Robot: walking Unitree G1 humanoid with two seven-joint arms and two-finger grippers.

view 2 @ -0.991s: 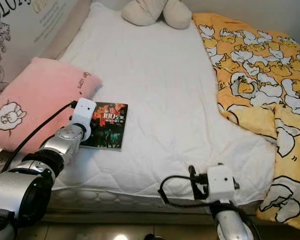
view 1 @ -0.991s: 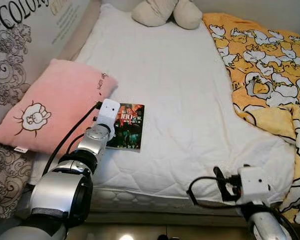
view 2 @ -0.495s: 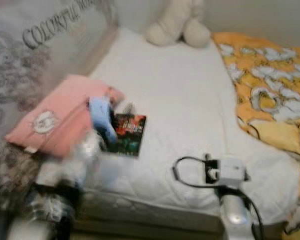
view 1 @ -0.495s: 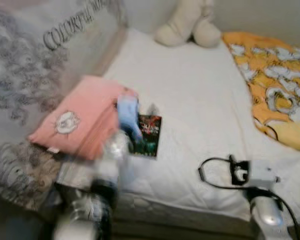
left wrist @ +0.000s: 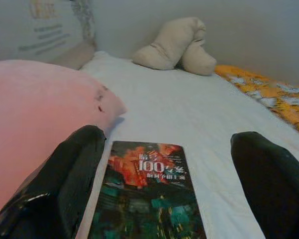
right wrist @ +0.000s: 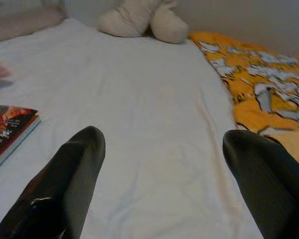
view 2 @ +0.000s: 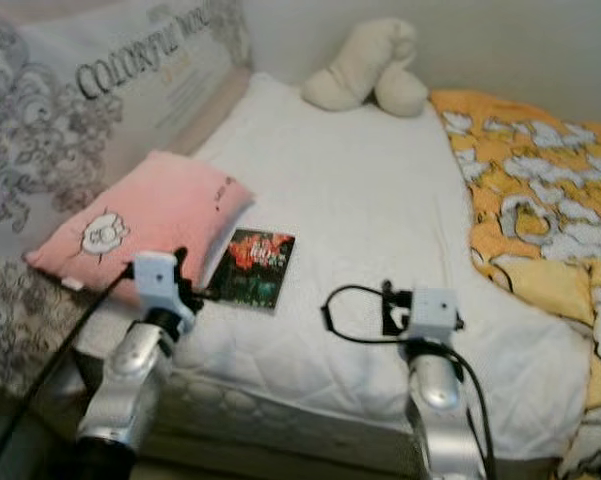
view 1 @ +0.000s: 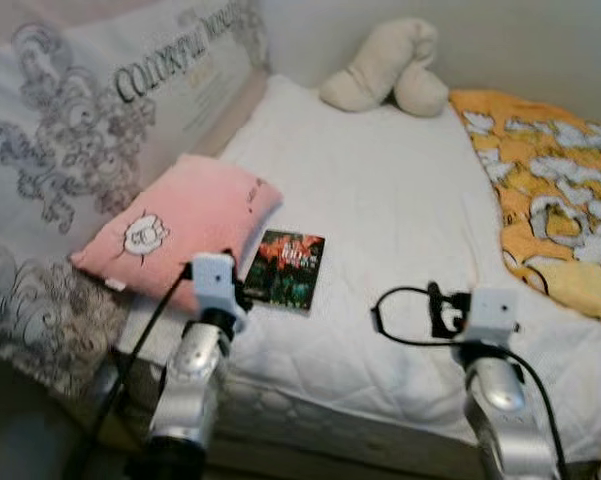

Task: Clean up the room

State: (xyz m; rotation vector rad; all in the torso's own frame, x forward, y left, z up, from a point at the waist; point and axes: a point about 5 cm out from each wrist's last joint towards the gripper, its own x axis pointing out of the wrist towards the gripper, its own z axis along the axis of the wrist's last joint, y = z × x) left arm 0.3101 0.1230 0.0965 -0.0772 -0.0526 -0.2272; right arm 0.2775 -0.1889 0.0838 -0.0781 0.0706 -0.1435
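We are looking down at a bed with a soft white quilted mattress cover (view 1: 380, 200). A flat paperback book (view 1: 285, 269) with a dark, shiny cover is lying on it, just beside a puffy pink pillow (view 1: 175, 225) with a little sheep drawn on it. Our left gripper (left wrist: 164, 199) is hovering near the book's closest edge, fingers spread wide and holding nothing. Our right gripper (right wrist: 161, 194) is hanging over the bare white sheet to the right of the book, spread wide too, gripping nothing. A lumpy cream plush toy (view 1: 385, 78) is sitting at the far end. A crumpled orange blanket (view 1: 550, 200) with white ducks is lying on the right side.
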